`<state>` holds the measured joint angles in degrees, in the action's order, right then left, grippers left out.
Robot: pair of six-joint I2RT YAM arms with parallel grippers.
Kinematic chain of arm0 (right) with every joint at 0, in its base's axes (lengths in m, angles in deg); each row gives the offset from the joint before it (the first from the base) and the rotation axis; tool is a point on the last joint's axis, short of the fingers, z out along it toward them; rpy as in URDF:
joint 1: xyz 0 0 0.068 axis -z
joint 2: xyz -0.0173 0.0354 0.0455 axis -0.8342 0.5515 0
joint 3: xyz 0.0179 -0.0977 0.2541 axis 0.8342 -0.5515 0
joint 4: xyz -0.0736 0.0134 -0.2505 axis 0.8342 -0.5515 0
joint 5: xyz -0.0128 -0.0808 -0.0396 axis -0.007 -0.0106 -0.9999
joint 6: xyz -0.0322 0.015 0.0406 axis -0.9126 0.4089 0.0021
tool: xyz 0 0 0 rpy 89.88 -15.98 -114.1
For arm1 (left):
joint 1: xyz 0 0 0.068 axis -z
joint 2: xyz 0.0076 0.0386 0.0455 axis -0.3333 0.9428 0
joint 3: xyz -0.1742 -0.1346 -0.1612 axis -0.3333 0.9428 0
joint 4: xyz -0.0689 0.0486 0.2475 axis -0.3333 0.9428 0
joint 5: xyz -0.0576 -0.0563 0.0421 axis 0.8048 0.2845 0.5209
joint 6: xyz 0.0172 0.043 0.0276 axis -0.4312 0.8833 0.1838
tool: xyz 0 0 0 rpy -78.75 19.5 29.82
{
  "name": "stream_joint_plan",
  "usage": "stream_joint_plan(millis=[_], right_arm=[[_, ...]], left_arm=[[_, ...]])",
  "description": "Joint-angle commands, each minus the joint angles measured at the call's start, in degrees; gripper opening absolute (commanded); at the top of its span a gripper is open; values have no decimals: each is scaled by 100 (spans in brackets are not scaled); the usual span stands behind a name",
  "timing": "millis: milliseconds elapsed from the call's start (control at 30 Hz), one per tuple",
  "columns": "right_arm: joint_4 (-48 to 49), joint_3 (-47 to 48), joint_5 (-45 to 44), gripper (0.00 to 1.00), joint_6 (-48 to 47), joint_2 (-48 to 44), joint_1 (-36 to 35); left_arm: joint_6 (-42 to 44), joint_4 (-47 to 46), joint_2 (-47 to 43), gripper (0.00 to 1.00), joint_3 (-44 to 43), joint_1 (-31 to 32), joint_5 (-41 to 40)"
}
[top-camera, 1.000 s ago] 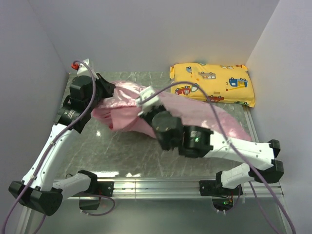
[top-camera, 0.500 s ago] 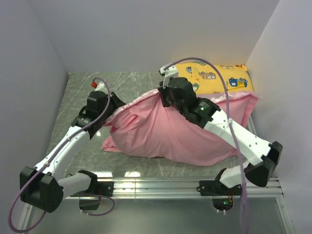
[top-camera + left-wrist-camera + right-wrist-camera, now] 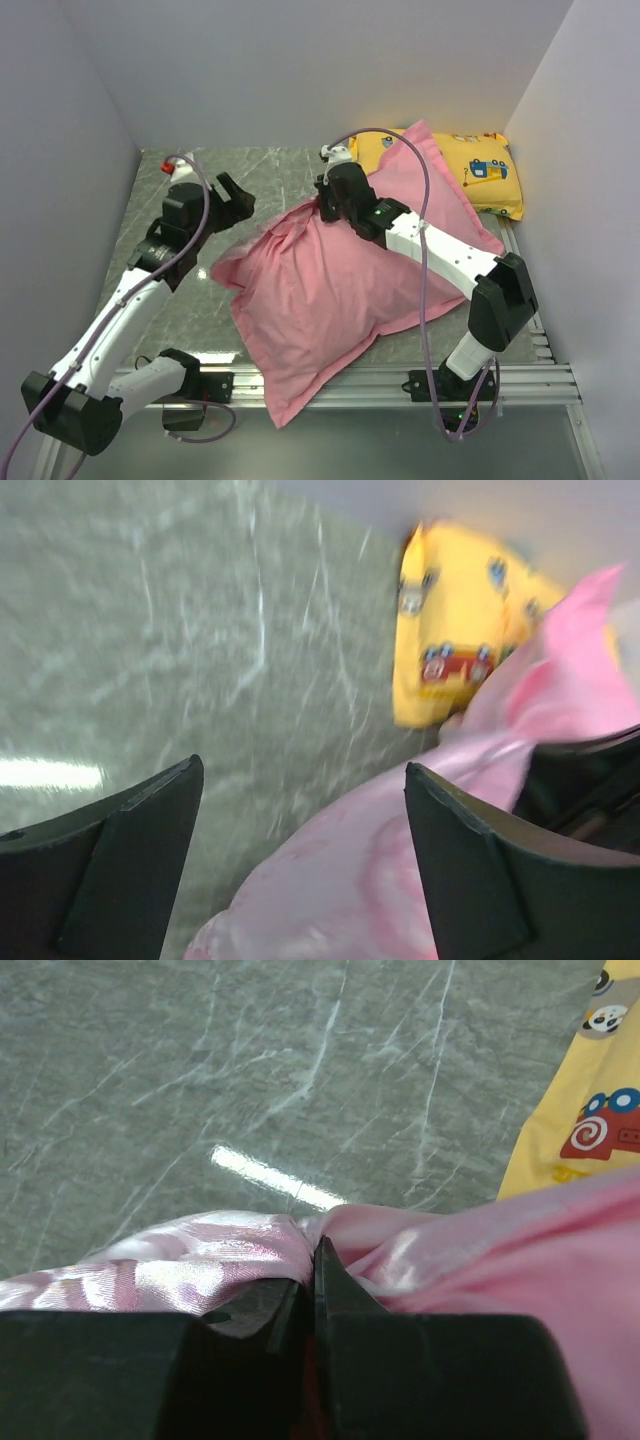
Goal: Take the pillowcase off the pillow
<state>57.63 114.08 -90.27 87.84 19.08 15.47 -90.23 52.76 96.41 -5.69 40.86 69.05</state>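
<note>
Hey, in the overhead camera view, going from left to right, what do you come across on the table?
Left gripper, open → pink pillowcase spread across the middle → yellow vehicle-print pillow at the far right.

Legible markings: none.
The only printed surface is the yellow pillow (image 3: 482, 172). It carries cartoon vehicles (a blue truck in the top view, a red one in the left wrist view), and no letters, digits, brand names or signs can be read on it. In both wrist views the print is blurred or cut off at the frame edge.
</note>
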Motion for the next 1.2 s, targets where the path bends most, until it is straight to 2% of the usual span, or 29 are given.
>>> stream_joint_plan(millis=[0,167,300,467,567,700,867,900,967,1000,1033,1100,1167], right_arm=[[182,106,-286,11,192,-53,-7],[-179,387,-761,11,517,87,98],[-337,686,-814,7,886,272,326],[-469,1160,-1061,5,1369,544,642],[-557,1415,-1000,1,1563,659,897],[-487,1530,-885,1,1590,729,951],[-443,1407,-675,19,1476,537,942],[-417,1329,-692,30,1441,467,942],[-425,1293,-744,42,1292,352,898],[-512,1310,-788,52,1230,247,863],[-557,1328,-823,56,1169,194,819],[-679,1310,-1095,67,984,-34,591],[-715,1240,-1315,72,818,-219,398]], left_arm=[[391,278,-288,88,-617,-56,-616],[549,560,-666,93,-722,-108,-828],[471,927,-667,90,-960,-109,-74],[-152,676,-1087,89,14,-108,490],[-215,780,-1255,89,261,-108,544],[-215,710,-1413,91,437,-108,710],[-285,193,-1159,91,955,-100,956],[-302,52,-1124,91,1052,-91,1026],[-399,-316,-1106,91,1351,-91,1150],[-425,-432,-1071,91,1421,-91,1168],[-461,-529,-1053,90,1552,-91,1229],[-505,-871,-975,85,1685,-82,1404],[-557,-1056,-904,78,1843,-91,1493]])
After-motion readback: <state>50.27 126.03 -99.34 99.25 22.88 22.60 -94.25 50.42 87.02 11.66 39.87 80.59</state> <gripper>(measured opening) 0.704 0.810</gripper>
